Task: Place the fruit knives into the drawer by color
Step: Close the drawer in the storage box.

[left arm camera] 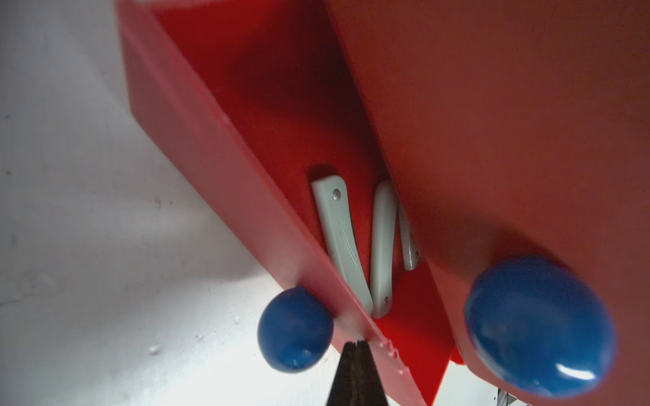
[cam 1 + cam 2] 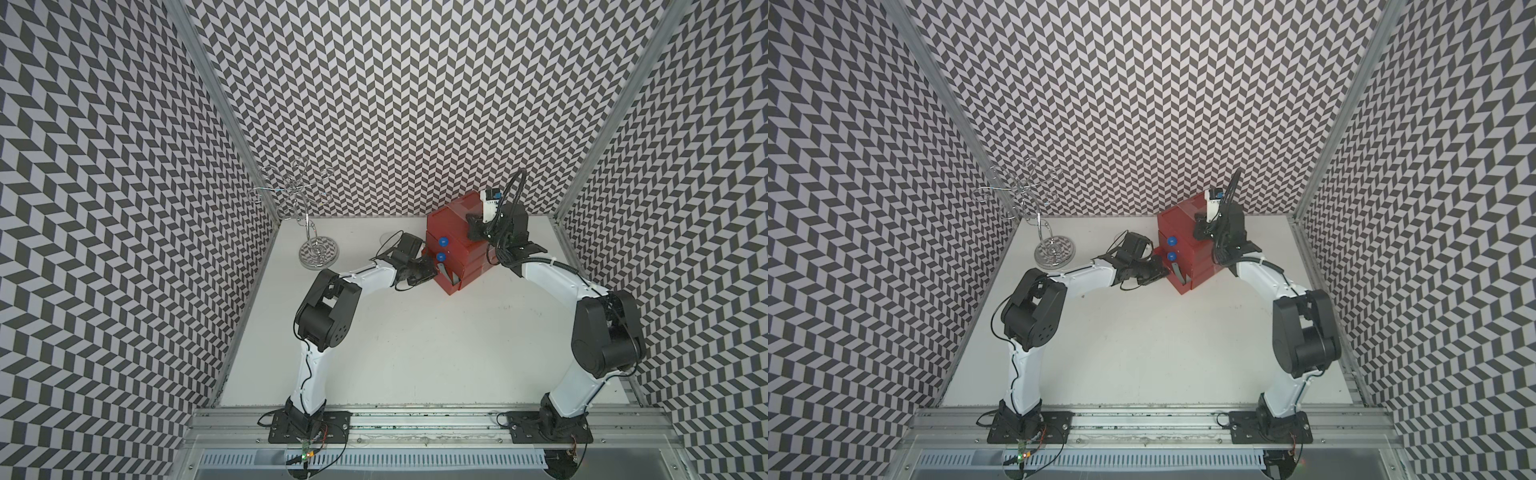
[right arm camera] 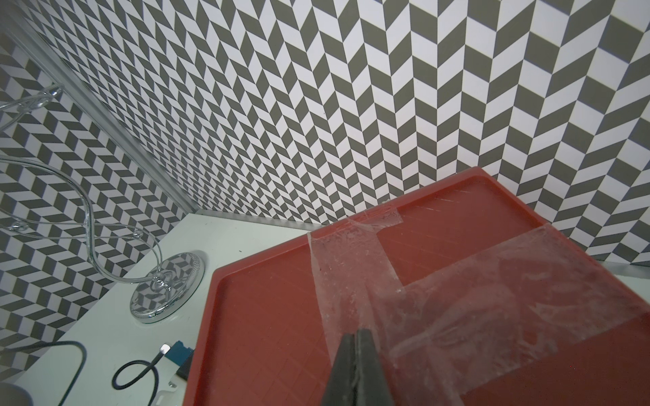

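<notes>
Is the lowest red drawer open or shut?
Open: the lowest red translucent plastic drawer juts out, pale mint folded knives showing inside.

**Headcount from my screen**

I count one red drawer box (image 2: 453,232), with two blue knobs (image 2: 443,241) showing in both top views. Through the left wrist camera I make out three pale knives (image 1: 343,242) in the one open drawer (image 1: 197,133). One wire stand (image 2: 318,251) is on the bench (image 2: 415,353). There are two arms (image 2: 370,272), one pincer apiece: left pincer (image 1: 355,346), right pincer (image 3: 356,335).
</notes>
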`<state>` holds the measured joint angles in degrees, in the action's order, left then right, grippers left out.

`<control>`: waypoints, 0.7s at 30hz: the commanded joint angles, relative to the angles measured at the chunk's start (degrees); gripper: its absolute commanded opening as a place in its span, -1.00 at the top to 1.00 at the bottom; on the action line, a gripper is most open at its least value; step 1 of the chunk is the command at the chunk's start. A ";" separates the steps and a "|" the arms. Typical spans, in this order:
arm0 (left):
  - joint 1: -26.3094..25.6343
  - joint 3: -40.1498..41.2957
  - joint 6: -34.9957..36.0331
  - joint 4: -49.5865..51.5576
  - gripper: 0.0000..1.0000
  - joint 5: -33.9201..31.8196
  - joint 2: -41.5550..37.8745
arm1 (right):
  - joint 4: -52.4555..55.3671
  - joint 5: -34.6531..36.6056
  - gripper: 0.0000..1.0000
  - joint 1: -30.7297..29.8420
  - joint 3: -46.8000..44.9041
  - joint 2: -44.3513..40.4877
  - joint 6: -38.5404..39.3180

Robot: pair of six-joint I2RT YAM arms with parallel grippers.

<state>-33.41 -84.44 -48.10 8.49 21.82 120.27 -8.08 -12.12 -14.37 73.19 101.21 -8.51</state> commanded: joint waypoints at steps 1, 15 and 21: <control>-0.35 -1.64 -0.70 -2.31 1.00 1.20 1.62 | 26.80 -2.29 1.00 -0.52 -7.90 12.46 -2.91; -0.85 -3.45 -2.55 -5.90 1.00 3.61 3.56 | 26.80 -2.29 1.00 -0.48 -7.89 12.45 -2.89; -1.13 -3.47 -3.20 -8.11 1.00 5.11 4.58 | 26.71 -2.38 1.00 -0.49 -7.89 12.57 -2.91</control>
<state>-33.93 -86.35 -50.98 3.11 25.47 123.81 -8.10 -12.14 -14.37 73.19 101.21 -8.51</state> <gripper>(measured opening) 0.044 0.047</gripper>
